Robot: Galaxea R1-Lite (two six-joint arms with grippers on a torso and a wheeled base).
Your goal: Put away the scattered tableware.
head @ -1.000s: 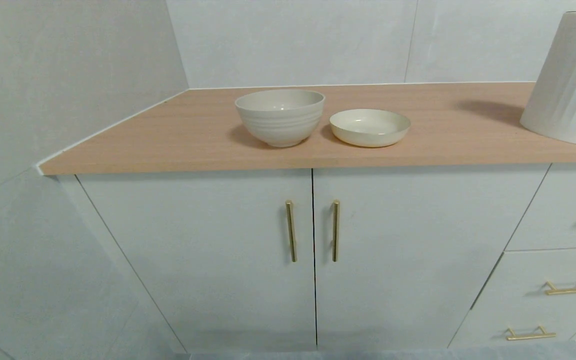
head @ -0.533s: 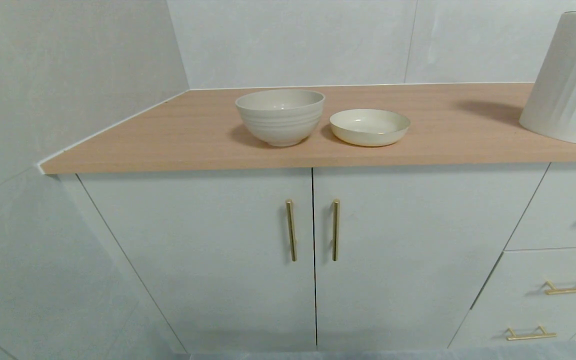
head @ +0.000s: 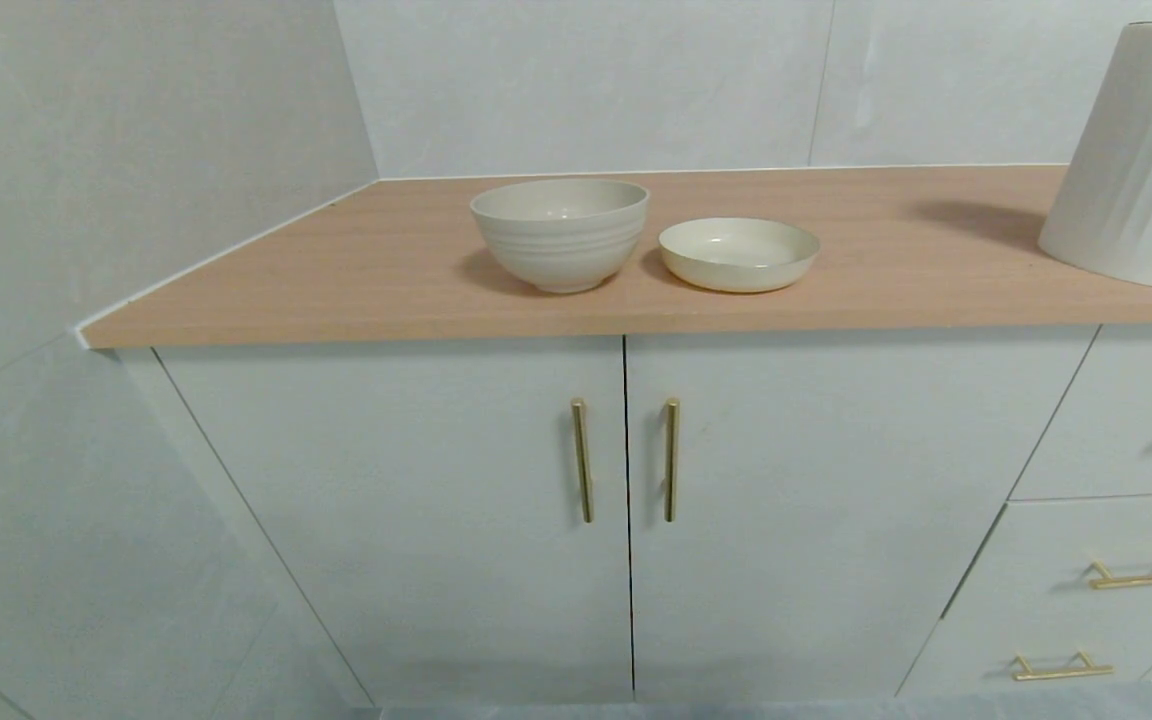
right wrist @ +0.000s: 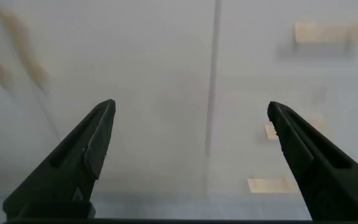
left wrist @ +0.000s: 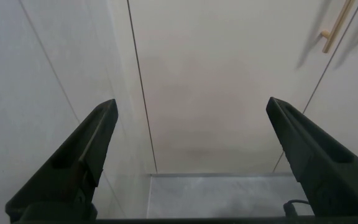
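**Tableware on the countertop, both grippers spread wide below it**

The wooden countertop (head: 386, 270) carries a tall ribbed white object (head: 1136, 160) at its right end. A deep ribbed bowl (head: 560, 232) sits near its front edge, with a shallow dish (head: 739, 254) just beside it. Below the countertop, the left gripper (left wrist: 191, 102) and right gripper (right wrist: 191, 104) face white cabinet fronts, jaws wide, holding nothing, well apart from both dishes.

The left gripper (left wrist: 191, 102) and right gripper (right wrist: 190, 104) have matte black, wedge-shaped fingers (left wrist: 86, 155) tapering to narrow tips.
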